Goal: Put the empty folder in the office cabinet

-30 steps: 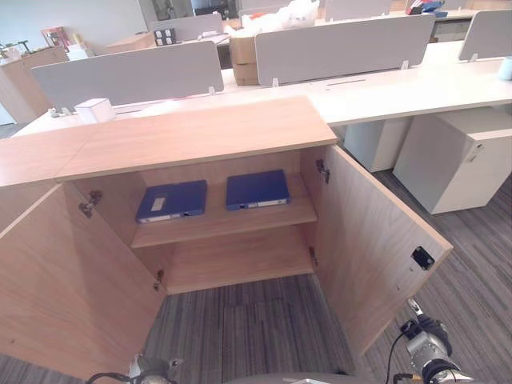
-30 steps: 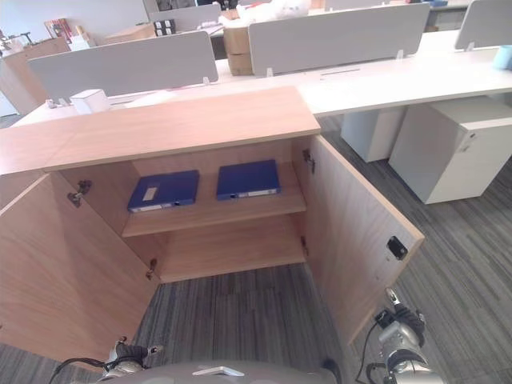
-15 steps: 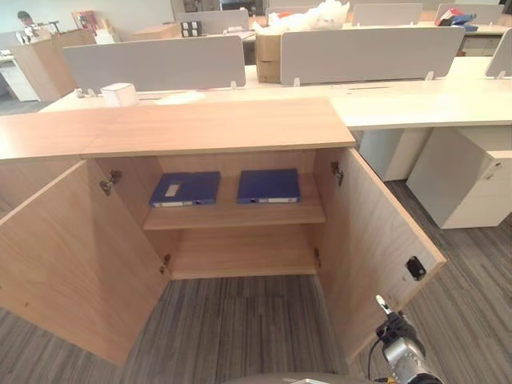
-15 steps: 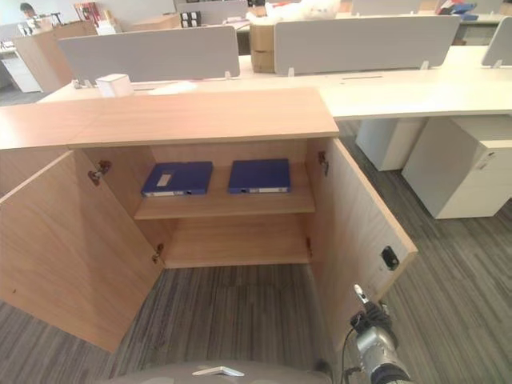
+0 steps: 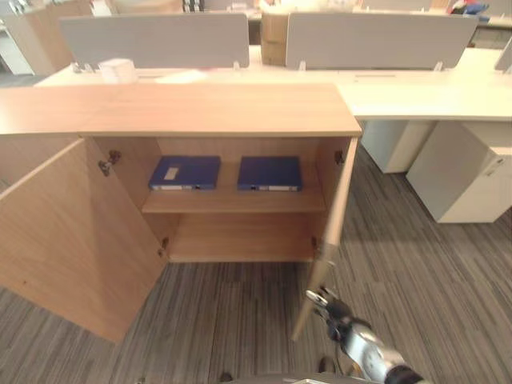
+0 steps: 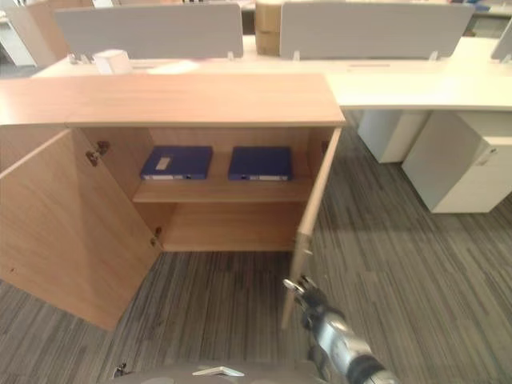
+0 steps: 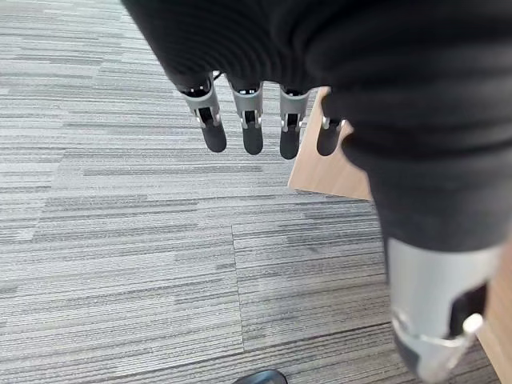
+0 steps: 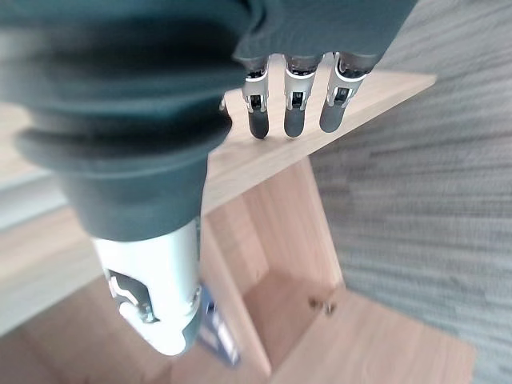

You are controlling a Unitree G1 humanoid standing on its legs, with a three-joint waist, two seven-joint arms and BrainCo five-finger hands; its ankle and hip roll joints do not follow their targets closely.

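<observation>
Eye views: two blue folders [image 5: 185,172] [image 5: 270,173] flat on upper shelf [image 5: 234,200] of open cabinet [image 5: 216,112]. My right hand [image 6: 298,286] near right door [image 5: 330,232] edge.
Left wrist view: my left hand [image 7: 252,120] fingers straight, empty, above carpet [image 7: 120,224].
Right wrist view: fingers relaxed, holding nothing.

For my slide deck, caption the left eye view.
Open wooden office cabinet holding two blue folders on its upper shelf, right hand by the right door.
</observation>
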